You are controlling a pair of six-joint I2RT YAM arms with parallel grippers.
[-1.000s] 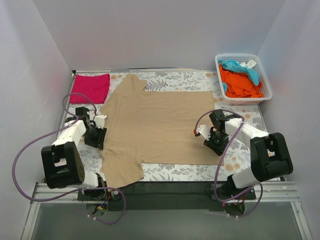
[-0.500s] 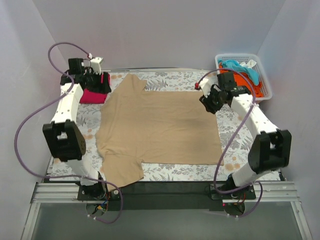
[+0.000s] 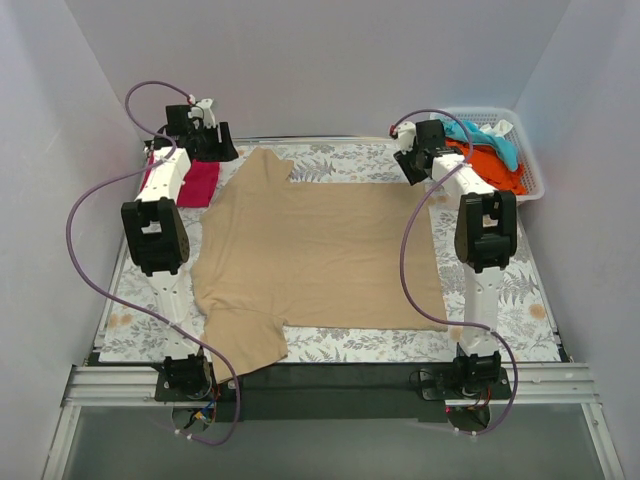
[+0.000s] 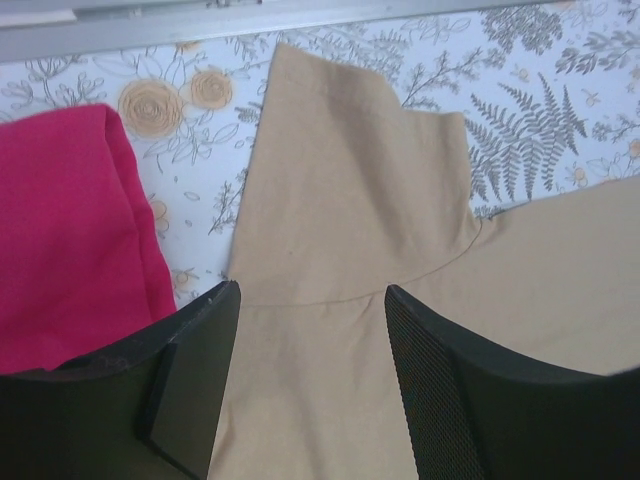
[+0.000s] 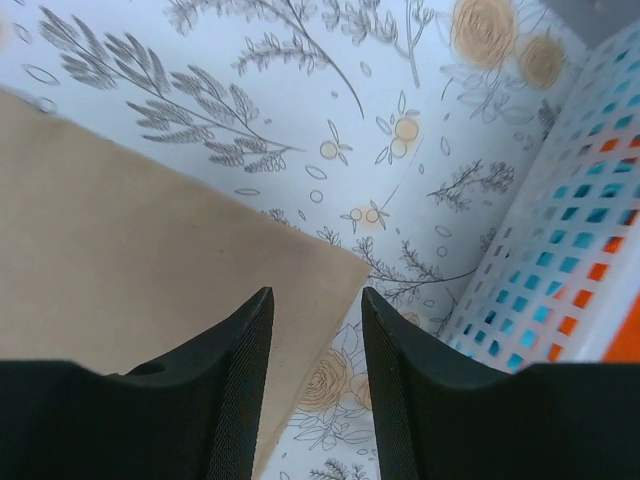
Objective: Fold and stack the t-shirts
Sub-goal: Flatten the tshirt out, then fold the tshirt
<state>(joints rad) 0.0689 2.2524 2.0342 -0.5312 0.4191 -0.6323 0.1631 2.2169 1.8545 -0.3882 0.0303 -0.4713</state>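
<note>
A tan t-shirt lies spread flat on the floral table; it also shows in the left wrist view and the right wrist view. My left gripper is open, hovering over the shirt's far left sleeve near the back edge, jaws either side of the sleeve seam. My right gripper is open above the shirt's far right corner, beside the basket. A folded pink t-shirt lies at the far left, also seen in the left wrist view.
A white basket with orange and blue clothes stands at the back right; its wall shows in the right wrist view. Grey walls close in the table on three sides.
Both arms have stretched from near the table's front to the far edge. The left gripper moved over the far sleeve, the right over the far right corner. The shirts have not moved.
</note>
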